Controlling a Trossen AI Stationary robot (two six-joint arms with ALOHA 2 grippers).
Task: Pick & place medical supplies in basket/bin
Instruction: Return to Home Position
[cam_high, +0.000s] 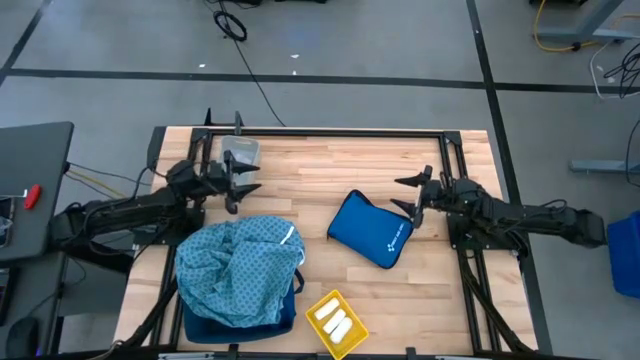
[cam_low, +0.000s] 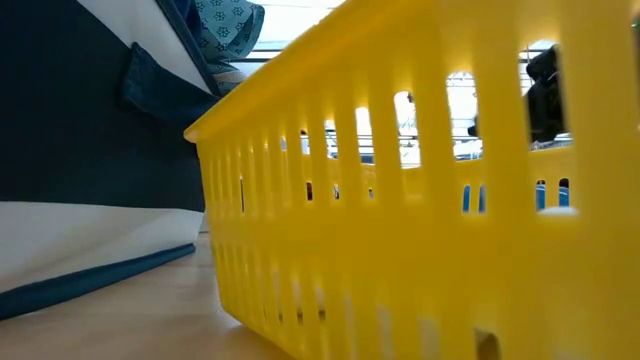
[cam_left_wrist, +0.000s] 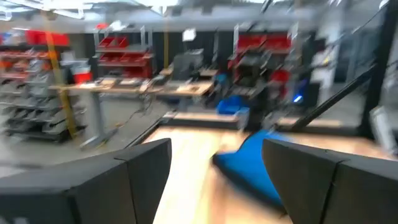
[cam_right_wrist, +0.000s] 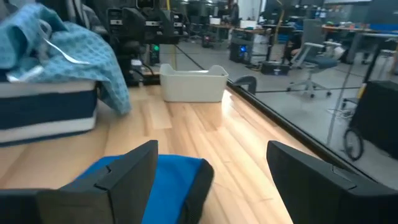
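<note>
The crumpled, fine-dotted light-blue cloth (cam_high: 238, 262) lies heaped over a navy fabric bin (cam_high: 240, 326), hiding most of it, small white rolls (cam_high: 336, 322) sit in the slotted yellow plastic basket (cam_high: 320, 301) on the plank-wood counter (cam_high: 330, 165), and the left claw (cam_high: 235, 185) and right claw (cam_high: 415, 195) hang released and empty on either side of a smooth blue pouch (cam_high: 372, 230).

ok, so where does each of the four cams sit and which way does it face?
High: above the table, straight down; both arms, left pincer and right pincer open either side of the blue pouch.
Low: table-top height, right against the yellow basket, blue bin beside it; no arm clearly seen.
Left wrist: on the left arm, facing the blue pouch; own fingers in front.
Right wrist: on the right arm, facing light-blue cloth and white tub; own fingers.
Shared: high and both wrist views see the blue pouch.
</note>
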